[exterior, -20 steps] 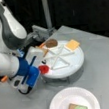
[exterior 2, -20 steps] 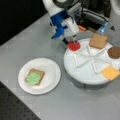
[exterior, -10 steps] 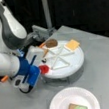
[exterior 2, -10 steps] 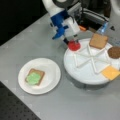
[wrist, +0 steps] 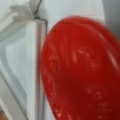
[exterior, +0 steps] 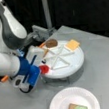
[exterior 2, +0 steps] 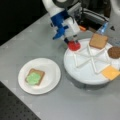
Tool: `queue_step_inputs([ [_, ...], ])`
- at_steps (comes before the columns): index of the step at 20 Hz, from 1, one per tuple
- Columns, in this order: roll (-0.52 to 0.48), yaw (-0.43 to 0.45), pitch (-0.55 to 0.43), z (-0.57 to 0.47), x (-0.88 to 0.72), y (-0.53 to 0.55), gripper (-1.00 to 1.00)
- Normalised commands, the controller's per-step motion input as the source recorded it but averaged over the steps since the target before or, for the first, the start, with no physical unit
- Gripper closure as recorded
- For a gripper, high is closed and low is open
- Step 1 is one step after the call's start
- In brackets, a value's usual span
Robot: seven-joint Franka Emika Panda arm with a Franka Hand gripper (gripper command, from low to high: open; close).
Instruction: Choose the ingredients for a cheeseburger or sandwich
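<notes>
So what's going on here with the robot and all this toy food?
The gripper is at the edge of the divided white tray, right at a red tomato disc, which fills the wrist view. On the tray lie a toast square, a brown patty and a yellow cheese square. On the white plate a sandwich is begun: toast with green lettuce on top.

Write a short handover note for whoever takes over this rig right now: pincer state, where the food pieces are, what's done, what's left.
Pincer: at the divided tray's edge, right over the tomato; open, just starting to close.
Plate: toast with lettuce on top, already placed.
On the tray: another toast, patty, cheese.
Left: tomato is not yet on the plate; the stack has no top toast.
</notes>
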Motion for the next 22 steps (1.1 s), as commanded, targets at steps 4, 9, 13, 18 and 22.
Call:
queue_step_inputs([
  [4,0.113,0.047,0.098,0.05,0.18,-0.05,1.00],
  [9,0.119,0.032,0.100,0.04,0.19,-0.07,1.00],
  [13,0.107,0.028,0.093,0.03,0.20,-0.11,1.00],
  [18,0.089,0.032,0.097,-0.01,0.17,-0.19,1.00],
  [22,0.093,0.051,0.123,0.09,0.26,-0.38,1.00],
])
